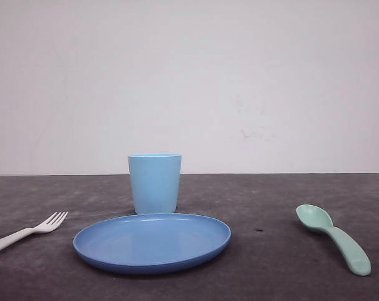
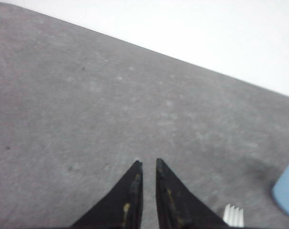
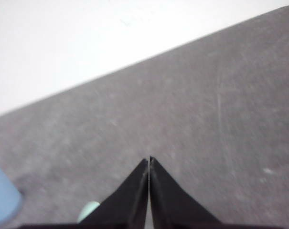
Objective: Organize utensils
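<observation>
Here the white fork [image 1: 27, 232] lies flat on the dark grey table [image 1: 270, 263] at the left of the front view, its four tines pointing in toward the middle and a little away from the robot, its handle running off the left edge of the picture. The mint-green spoon [image 1: 334, 238] lies on the right side of the table, bowl facing up at the far end and its thick rounded handle angled toward the robot and outward. Between the two, well apart from the spoon but close to the fork, sits the round blue plate [image 1: 151, 242], bare of anything on it. Just behind the plate stands the light blue cup [image 1: 155, 183], upright; whether cup and plate touch cannot be told. A plain pale wall [image 1: 189, 81] rises behind the table. In the left wrist view the left claw [image 2: 148, 163] hangs over bare table with its two dark fingertips [image 2: 134, 183] a narrow slit apart, nearly closed, and nothing between them; the fork's tine tips [image 2: 233, 214] show just beside it, and an edge of the cup [image 2: 286, 193] beyond. In the right wrist view the right claw [image 3: 149, 160] has its tips pressed together, empty, with a bit of the spoon [image 3: 88, 211] beside it and the cup [image 3: 3, 200] farther off.
</observation>
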{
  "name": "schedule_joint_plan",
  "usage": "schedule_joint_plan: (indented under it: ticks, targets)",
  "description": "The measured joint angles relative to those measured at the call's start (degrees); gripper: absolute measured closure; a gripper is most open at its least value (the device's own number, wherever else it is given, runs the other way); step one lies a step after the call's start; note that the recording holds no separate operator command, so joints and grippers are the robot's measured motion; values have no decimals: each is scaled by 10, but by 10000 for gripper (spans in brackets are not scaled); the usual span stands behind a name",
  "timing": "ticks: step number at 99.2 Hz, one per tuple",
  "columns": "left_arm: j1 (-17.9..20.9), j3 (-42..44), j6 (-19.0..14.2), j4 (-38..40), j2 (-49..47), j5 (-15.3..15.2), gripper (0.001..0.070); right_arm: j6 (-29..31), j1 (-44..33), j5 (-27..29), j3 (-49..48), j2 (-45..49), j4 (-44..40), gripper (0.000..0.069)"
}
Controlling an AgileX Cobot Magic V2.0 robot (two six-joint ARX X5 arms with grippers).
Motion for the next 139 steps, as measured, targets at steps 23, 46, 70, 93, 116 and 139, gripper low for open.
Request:
schedule_joint_plan:
  ticks: [23, 46, 70, 93, 116, 139]
  targets:
    - [0, 166, -4, -76, 115, 15, 685, -17, 0, -3, 166, 111, -85, 687]
    - [-1, 326, 25, -160, 268, 53, 685, -109, 0, -29, 327, 279, -189, 687]
    - [-17, 363, 49, -205, 364, 86, 404, -151, 6, -48, 377, 380, -238, 433]
    - [-55, 363, 52, -222, 421, 91, 254, -153, 24, -61, 377, 397, -237, 272]
    - [-116, 363, 52, -230, 517, 91, 274, -153, 27, -61, 378, 399, -228, 269]
    - [-168, 363, 57, -228, 638, 91, 274, -153, 27, -61, 378, 400, -228, 269]
